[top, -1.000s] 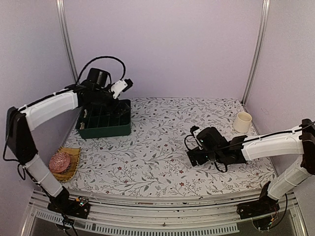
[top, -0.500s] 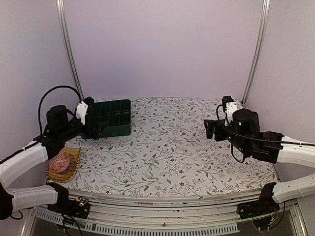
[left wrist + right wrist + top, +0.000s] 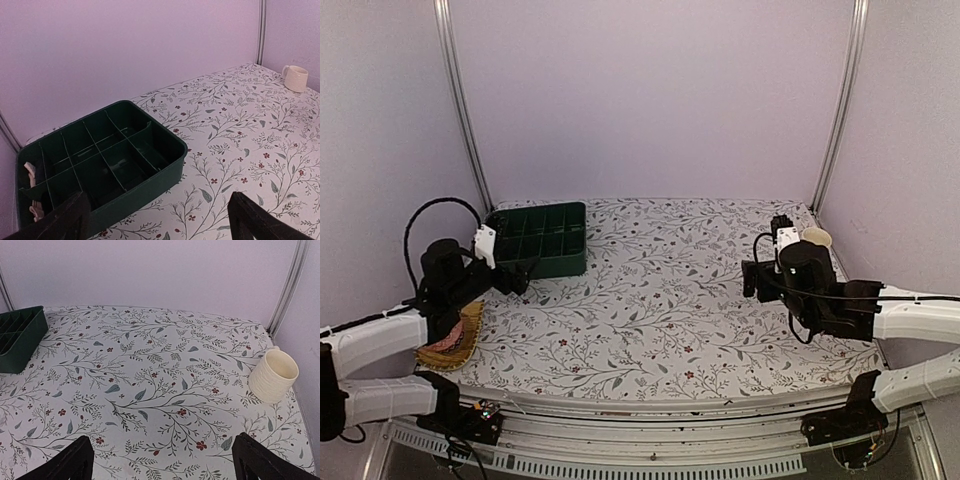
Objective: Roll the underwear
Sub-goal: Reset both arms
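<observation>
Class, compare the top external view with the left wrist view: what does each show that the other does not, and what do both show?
Only the top external view shows the left arm, the right arm and a woven basket at the table's near left. Only the left wrist view shows pale fabric in the end compartments of the dark green tray. Both show that tray, the cream cup and the floral cloth.

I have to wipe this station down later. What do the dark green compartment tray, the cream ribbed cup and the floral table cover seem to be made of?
The dark green compartment tray: probably moulded plastic, satin; thin even dividers, rounded corners. The cream ribbed cup: ceramic or plastic, matt; cannot tell which. The floral table cover: printed cloth or vinyl, matt, lying flat.
</observation>
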Controlling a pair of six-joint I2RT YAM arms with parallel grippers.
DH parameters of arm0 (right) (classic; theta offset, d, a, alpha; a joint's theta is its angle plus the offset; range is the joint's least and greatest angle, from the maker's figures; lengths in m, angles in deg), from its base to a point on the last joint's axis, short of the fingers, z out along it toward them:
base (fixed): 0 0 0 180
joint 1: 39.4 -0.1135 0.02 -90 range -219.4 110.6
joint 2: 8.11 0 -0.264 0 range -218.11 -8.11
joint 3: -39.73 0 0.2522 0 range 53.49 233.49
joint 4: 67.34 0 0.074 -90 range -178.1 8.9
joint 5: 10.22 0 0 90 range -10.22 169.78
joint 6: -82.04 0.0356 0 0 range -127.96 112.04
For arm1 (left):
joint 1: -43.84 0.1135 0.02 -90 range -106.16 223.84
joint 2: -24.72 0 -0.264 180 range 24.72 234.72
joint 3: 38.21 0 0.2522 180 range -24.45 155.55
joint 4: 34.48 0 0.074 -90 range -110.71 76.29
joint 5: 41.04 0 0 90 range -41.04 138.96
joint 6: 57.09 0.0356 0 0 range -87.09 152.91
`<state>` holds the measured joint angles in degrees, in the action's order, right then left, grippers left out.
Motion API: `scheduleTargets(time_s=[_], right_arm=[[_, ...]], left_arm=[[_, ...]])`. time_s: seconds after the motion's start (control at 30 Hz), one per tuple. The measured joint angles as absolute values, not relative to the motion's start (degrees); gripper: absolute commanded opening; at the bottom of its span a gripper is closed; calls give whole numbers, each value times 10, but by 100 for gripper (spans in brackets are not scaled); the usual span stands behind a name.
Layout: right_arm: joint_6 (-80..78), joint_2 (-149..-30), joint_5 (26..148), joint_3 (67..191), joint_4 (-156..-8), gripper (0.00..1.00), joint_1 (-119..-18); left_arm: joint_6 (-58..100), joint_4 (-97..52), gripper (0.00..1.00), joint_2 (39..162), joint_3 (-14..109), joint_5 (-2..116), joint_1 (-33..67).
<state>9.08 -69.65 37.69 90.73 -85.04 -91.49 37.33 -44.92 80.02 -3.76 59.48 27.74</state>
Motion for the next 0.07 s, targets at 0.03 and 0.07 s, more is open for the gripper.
scheduleTargets(time_s=[0.03,0.07], right_arm=[[91,-692,368,902,-850,99,-915],[91,-689,363,899,-850,99,-915]], left_arm=[[372,-454,99,804,-38,590,277],[370,-459,98,807,-38,586,277]])
